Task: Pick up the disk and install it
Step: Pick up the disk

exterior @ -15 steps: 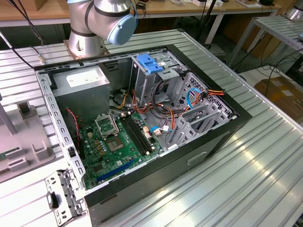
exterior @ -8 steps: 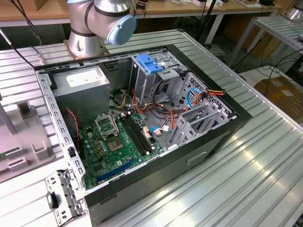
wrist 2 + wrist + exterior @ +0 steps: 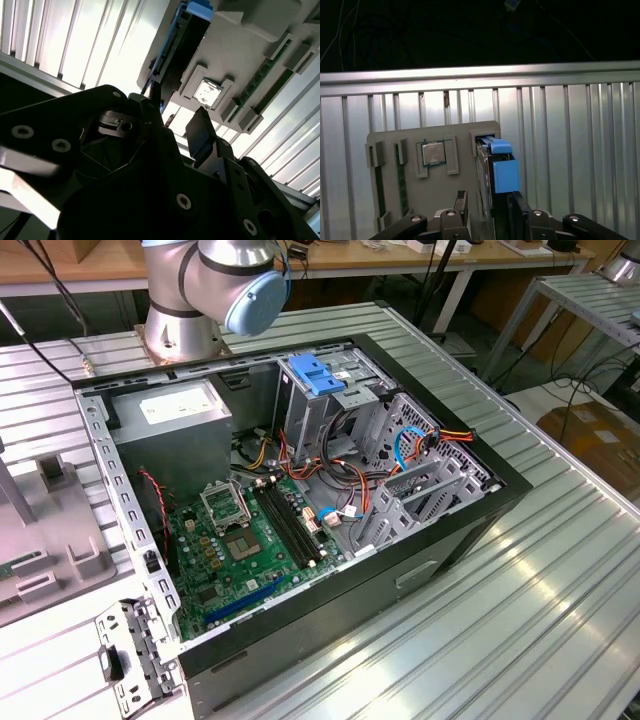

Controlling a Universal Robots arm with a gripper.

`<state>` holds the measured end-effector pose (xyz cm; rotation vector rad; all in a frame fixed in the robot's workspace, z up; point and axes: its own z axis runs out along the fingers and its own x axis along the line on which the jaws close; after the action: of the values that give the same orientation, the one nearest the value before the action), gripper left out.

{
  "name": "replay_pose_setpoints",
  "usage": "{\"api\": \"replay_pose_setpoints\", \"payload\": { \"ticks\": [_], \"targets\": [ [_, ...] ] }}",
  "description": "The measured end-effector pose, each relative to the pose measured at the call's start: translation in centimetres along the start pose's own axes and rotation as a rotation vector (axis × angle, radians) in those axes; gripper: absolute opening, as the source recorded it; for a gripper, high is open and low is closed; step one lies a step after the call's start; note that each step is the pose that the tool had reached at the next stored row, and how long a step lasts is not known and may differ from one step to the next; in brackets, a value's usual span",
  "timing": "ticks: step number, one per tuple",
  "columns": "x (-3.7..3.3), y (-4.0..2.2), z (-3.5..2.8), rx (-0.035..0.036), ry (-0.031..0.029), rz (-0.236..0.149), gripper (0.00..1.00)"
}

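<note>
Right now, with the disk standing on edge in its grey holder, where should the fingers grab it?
Probably pinch the disk across its broad faces, coming from above its blue-railed edge: it stands edgewise in the grey holder, rail uppermost.

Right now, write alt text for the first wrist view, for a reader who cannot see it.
The open tool is lined up with the disk, which stands on edge in a slot of a grey tray. The tray also holds a processor chip and a green memory stick, and lies on a ribbed metal table.
</note>
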<state>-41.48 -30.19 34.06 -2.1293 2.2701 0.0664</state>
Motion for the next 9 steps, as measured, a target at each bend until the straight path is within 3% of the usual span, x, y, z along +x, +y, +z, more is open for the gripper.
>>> {"api": "replay_pose_setpoints", "payload": {
  "ticks": [5,9],
  "targets": [
    [-1.4,0.09,0.58,-0.0012,0.0001,-0.004,0.48],
    [-1.46,0.09,1.25,-0.0029,0.0003,-0.021,0.48]
  ]
}}
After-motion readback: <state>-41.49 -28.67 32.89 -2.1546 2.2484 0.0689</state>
